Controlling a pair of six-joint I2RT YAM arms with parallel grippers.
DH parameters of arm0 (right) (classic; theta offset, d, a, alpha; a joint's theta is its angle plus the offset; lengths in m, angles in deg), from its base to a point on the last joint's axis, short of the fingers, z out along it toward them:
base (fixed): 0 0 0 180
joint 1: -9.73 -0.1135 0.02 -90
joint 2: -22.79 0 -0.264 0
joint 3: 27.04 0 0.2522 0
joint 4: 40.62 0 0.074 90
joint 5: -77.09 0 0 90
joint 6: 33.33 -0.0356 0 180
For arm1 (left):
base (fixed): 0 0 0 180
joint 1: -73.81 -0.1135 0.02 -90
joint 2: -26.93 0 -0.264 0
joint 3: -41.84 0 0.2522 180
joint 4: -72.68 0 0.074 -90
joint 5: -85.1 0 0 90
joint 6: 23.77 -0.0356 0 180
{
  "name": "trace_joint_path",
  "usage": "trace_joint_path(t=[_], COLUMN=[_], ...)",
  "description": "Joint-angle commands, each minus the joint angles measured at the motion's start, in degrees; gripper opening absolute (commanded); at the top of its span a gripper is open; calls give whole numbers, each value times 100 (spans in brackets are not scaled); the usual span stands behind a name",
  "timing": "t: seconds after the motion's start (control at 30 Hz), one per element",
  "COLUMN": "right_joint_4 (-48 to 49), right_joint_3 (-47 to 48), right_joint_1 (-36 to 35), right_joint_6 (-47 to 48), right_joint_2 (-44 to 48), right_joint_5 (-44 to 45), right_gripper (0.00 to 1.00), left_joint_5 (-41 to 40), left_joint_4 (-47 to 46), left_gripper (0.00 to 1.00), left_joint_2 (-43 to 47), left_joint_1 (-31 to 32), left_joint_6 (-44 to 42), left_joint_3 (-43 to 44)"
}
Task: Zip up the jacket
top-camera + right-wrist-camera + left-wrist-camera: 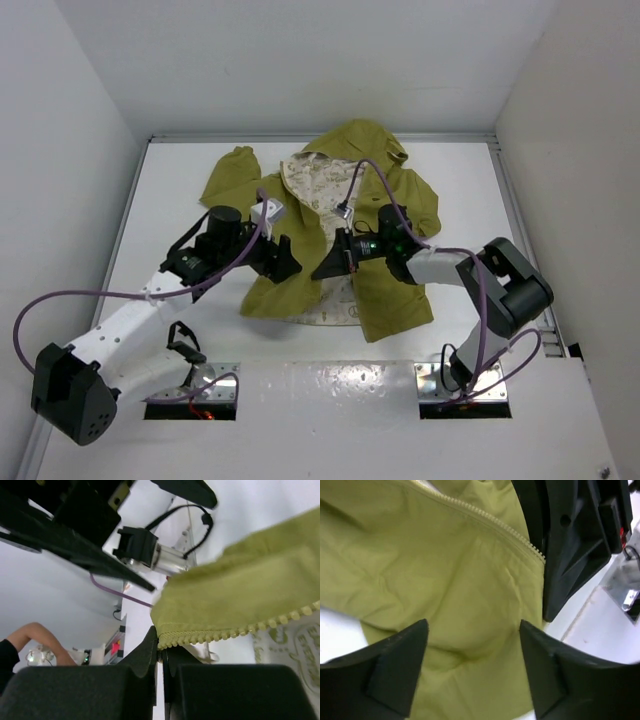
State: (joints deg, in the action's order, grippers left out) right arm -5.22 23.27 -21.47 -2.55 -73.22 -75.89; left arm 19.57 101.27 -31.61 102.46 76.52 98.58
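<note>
The jacket (390, 200) lies spread open on the white counter (180, 200), hood (365, 135) toward the far wall, both front panels turned outward so that the cream printed lining (315, 185) shows down the middle. The left end effector (287, 258) stands over the inner edge of the panel on the left of the overhead view. In the left wrist view its jaws are parted wide (472, 630), with olive cloth filling the gap between the two dark fingers (400, 650) and nothing held. Whether the fingertips touch the cloth cannot be told. A line of zipper teeth (490, 520) runs diagonally across the fabric above them. The right end effector (330, 265) sits at the inner edge of the same panel, near the left one but apart from it, with olive cloth between the two. In the right wrist view its jaws are closed together (160, 650) and pinch the toothed zipper edge (240, 630) of the olive fabric at its lower corner, so the cloth rises away from the grip toward the upper right, lifted off the counter. The printed lining (295, 645) shows just below the teeth at the right of that view. The zipper is undone along the whole front.
</note>
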Motion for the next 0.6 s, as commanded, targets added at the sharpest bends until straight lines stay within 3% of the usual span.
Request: trace_joint_path(t=[0.0,0.07,0.13,0.37,0.57], right_joint_4=[533,419,322,330,418], right_joint_3=[510,650,730,976,1082], right_joint_1=[-158,-219,-246,-404,-422], right_joint_6=[-405,-397,-528,-977,-1206], right_joint_2=[30,-41,-146,-454,-533], right_joint_5=[172,399,497,928,972], right_gripper=[0,0,0,0,0], left_joint_5=[426,655,909,841,815], left_joint_4=[142,344,511,819,767], left_gripper=[83,97,100,98,89], left_joint_2=[325,466,651,826,626], left_joint_1=[-131,-131,-131,-131,-131], left_joint_6=[88,88,88,579,711], left_joint_3=[263,263,325,114,-106])
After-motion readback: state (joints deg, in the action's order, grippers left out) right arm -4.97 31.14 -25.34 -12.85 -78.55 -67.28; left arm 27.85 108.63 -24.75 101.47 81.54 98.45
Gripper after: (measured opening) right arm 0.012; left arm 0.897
